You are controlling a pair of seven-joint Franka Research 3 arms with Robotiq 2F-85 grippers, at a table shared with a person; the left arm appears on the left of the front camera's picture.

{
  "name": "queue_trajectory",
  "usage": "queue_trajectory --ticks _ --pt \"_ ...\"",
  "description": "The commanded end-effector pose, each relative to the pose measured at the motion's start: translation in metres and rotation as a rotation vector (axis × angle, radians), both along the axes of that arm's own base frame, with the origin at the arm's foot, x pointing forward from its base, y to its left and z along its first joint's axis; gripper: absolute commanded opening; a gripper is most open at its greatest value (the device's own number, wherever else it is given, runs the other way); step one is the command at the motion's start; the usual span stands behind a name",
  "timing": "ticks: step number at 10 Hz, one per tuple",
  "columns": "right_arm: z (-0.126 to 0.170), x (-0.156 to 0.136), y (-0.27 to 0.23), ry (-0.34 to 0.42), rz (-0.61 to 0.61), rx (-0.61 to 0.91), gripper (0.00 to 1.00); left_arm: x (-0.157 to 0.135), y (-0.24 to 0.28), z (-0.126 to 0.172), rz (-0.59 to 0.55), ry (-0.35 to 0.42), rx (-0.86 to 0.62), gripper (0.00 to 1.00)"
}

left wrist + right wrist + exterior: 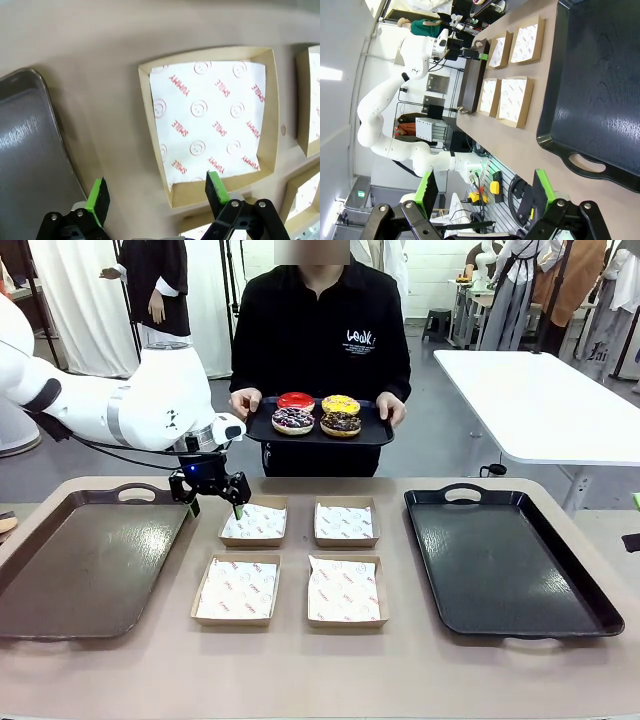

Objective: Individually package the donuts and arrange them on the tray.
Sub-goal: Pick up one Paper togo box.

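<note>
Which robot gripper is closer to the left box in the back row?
Left. The left gripper hovers open at that box's left edge. The right gripper is far off, beyond the black tray.

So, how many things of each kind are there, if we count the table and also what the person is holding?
Donuts: 4
Boxes: 4
Trays: 3
Total: 11
</note>
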State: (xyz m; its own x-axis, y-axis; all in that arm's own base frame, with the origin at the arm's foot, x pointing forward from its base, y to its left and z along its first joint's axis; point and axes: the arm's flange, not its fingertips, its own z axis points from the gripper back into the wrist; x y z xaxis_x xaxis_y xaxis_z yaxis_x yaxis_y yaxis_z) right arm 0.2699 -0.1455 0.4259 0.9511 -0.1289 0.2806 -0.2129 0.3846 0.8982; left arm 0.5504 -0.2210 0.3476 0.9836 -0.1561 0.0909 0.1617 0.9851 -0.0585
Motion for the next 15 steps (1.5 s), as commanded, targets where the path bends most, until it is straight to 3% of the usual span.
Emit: queue_trajectory --ticks 1,8,9,10,11,12,13,14,15 --pt "0.000 0.001 0.001 -0.017 0.001 0.023 1.00 0.018 -0.001 -0.006 0.002 -0.035 0.017 1.00" --pt "0.000 0.001 0.001 -0.017 0.001 0.023 1.00 0.048 -0.018 -0.024 0.105 -0.072 0.059 1.00" --pt "0.000 0.001 0.001 -0.017 0.001 0.023 1.00 0.049 -0.017 -0.024 0.114 -0.080 0.047 0.46" --pt "0.000 0.001 0.001 -0.017 0.001 0.023 1.00 0.050 -0.015 -0.024 0.146 -0.082 0.054 0.46" --pt "0.000 0.001 0.001 -0.017 0.001 0.023 1.00 0.051 -0.013 -0.024 0.163 -0.082 0.059 0.00" --pt "0.000 0.001 0.001 -0.017 0.001 0.023 1.00 0.051 -0.013 -0.023 0.169 -0.080 0.062 0.42" --pt "0.000 0.001 0.001 -0.017 0.001 0.023 1.00 0.051 -0.014 -0.023 0.175 -0.081 0.067 0.00" --pt "0.000 0.001 0.001 -0.017 0.001 0.023 1.00 0.051 -0.014 -0.023 0.175 -0.077 0.069 0.21" --pt "0.000 0.001 0.001 -0.017 0.001 0.023 1.00 0.051 -0.014 -0.023 0.175 -0.071 0.066 0.00"
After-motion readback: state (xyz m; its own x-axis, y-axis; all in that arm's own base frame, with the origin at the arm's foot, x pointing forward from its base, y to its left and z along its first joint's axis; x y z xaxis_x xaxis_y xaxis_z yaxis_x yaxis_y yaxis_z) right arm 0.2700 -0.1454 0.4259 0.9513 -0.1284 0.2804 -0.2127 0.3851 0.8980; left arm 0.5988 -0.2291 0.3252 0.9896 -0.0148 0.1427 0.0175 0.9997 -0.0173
